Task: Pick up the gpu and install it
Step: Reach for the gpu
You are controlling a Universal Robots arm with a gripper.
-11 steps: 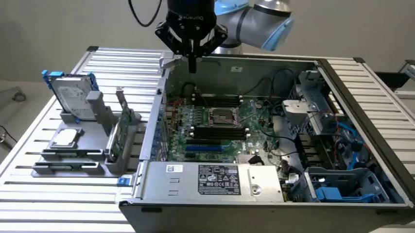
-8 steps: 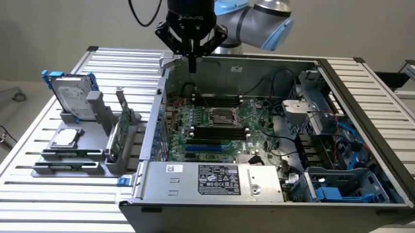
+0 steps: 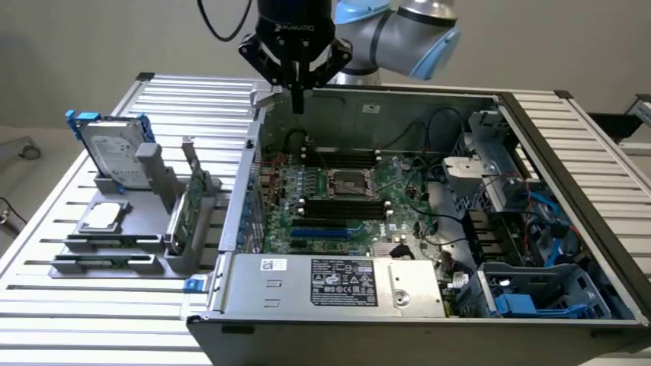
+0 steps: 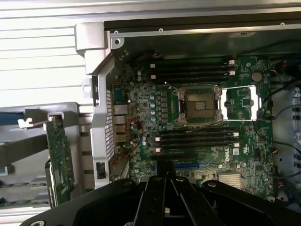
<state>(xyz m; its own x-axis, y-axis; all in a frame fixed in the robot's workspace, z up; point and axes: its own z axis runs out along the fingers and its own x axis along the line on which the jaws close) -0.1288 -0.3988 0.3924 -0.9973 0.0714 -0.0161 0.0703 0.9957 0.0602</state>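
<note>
1. Exterior view: the light is soft and even. The slatted table (image 3: 61, 229) shines pale, and the inside of the case (image 3: 407, 103) lies in mild shadow.
2. Wrist view: the table (image 4: 42, 61) is washed out by glare, the motherboard (image 4: 244, 155) is dim, and the gripper (image 4: 165, 176) is nearly black.

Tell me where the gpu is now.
On the exterior view's left, the gpu stands upright in the grey rack, between the hard drive and the computer case.

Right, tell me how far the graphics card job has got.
Done: nothing that shows. The graphics card stands in its grey rack on the table, outside the computer case, and no card sits on the motherboard. In hand: nothing. The hand hangs shut and empty above the case's back corner. Left: both the pickup and the fitting.
</note>
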